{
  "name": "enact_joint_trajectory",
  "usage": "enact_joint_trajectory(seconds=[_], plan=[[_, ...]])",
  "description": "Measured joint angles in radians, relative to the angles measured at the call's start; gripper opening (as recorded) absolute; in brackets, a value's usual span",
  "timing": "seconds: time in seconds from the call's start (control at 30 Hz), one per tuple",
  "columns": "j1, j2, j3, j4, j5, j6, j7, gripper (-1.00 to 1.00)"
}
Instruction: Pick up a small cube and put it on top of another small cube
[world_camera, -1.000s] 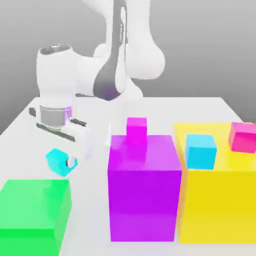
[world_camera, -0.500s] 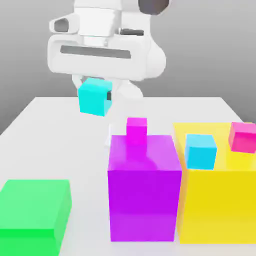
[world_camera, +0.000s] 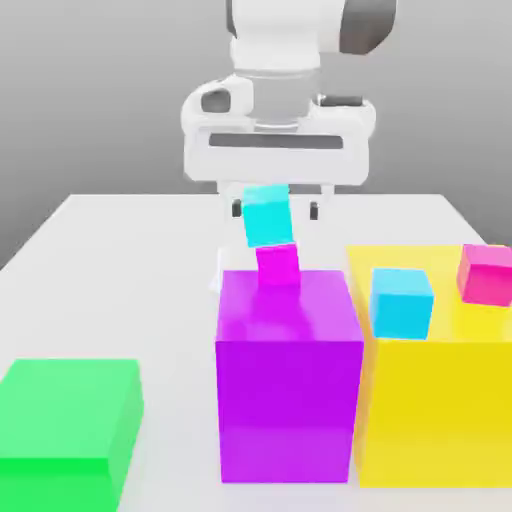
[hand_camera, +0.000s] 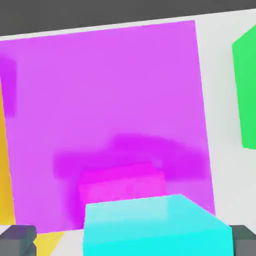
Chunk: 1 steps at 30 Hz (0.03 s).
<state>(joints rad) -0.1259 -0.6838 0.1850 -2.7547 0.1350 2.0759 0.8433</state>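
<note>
The small cyan cube (world_camera: 268, 216) rests slightly tilted on top of the small magenta cube (world_camera: 278, 266), which stands on the big purple block (world_camera: 288, 370). My gripper (world_camera: 275, 211) hangs straight over them, open. Its fingertips (world_camera: 237, 208) straddle the cyan cube with a gap on one side only. In the hand view the cyan cube (hand_camera: 155, 227) lies close below the hand, between the two dark fingertips (hand_camera: 17, 238). The magenta cube (hand_camera: 122, 185) peeks out beyond it on the purple block's top (hand_camera: 105, 100).
A big yellow block (world_camera: 440, 400) stands on the exterior view's right and carries a second cyan cube (world_camera: 402, 301) and a rosy pink cube (world_camera: 486, 273). A big green block (world_camera: 68, 420) lies at the front on the exterior view's left. All of it sits on a white table (world_camera: 120, 260).
The gripper lifted the cyan cube from the table at the left and carried it right, over the magenta cube. Its fingers have opened and the cube now sits on the magenta one.
</note>
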Motion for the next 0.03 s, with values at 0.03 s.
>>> enact_joint_trajectory(seconds=[0.03], plan=[[0.001,-0.009,-0.005,0.020,-0.004,-0.028,0.002,1.00]])
